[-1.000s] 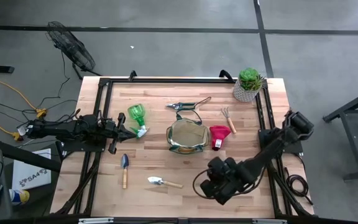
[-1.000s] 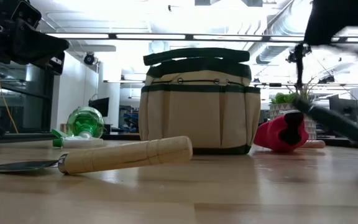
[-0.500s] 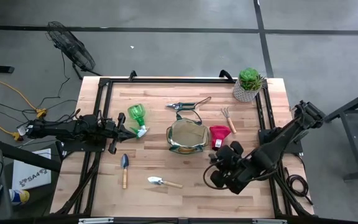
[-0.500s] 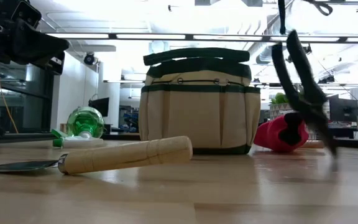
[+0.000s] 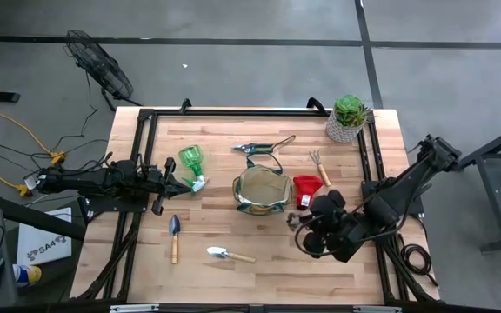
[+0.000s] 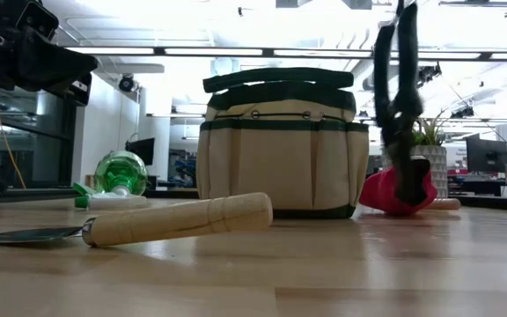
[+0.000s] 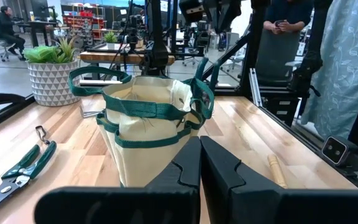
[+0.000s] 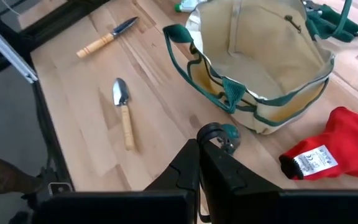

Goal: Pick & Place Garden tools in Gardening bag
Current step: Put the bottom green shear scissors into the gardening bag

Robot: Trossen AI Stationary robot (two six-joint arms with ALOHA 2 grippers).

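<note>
Right hand (image 5: 306,228) is hanging above the desk (image 5: 233,222), just off the gardening bag (image 5: 259,191) on the front-right side, close to the red item (image 5: 307,189). Its fingers are pinched tight on a pair of black pruners (image 6: 399,97). In the low view the pruners dangle nearly straight up and down, clear of the desk, lower end in front of the red item. From the right wrist view you only get a dark loop of them poking out past the closed fingertips (image 8: 191,163), with the open bag just beyond.

Left hand (image 5: 177,181) is parked over the left side of the desk, fingers fully closed with nothing in them, pointing at the bag from just beside the green spray bottle (image 5: 191,163).

The bag stands upright around the middle of the desk with its mouth open, and I can't see anything inside it.

Everything else is lying on the desk:
- green-handled shears (image 5: 263,146) just behind the bag
- small hand rake (image 5: 319,165) beside the red item, towards the succulent (image 5: 348,117) in the far right corner
- a wooden-handled trowel (image 5: 174,235) front left
- a second trowel (image 5: 227,255) near the front edge
</note>
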